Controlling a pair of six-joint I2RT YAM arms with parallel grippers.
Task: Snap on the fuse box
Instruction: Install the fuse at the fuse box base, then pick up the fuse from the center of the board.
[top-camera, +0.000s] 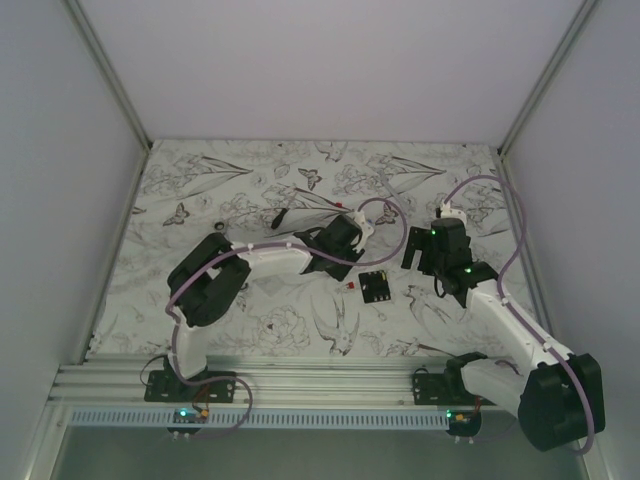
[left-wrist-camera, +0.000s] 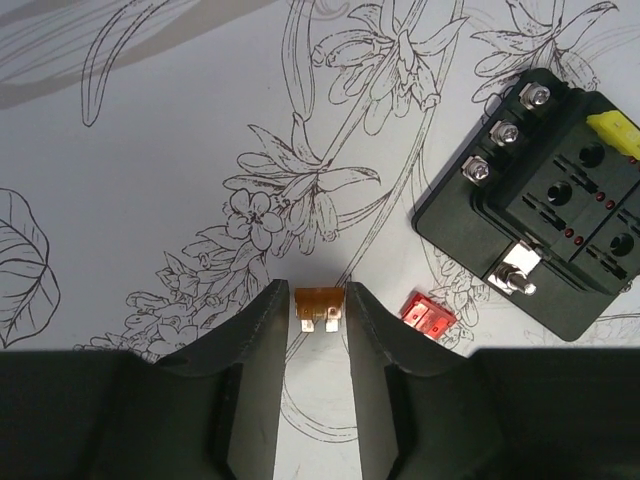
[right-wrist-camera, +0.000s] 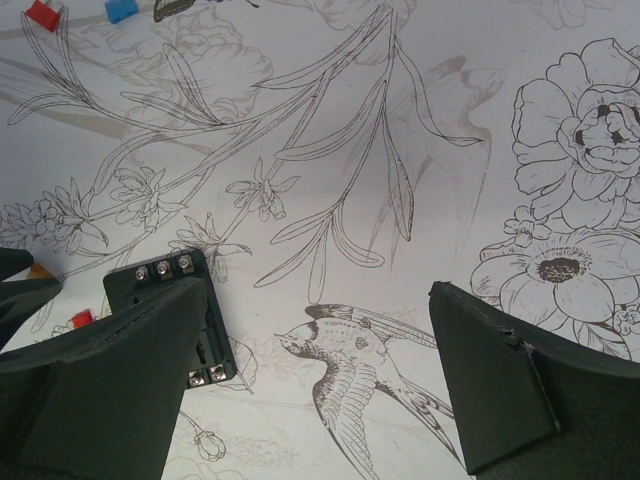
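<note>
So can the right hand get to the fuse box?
Probably yes. The right hand is wide open, and one of its fingers is right beside the fuse box. The left hand is around a small orange fuse on the box's other side, so it shouldn't block.

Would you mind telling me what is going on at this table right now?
The left gripper has its jaws either side of an orange fuse on the table; whether they grip it is unclear. A red fuse lies beside it, near the fuse box. The right gripper hangs wide open by the box, holding nothing.
</note>
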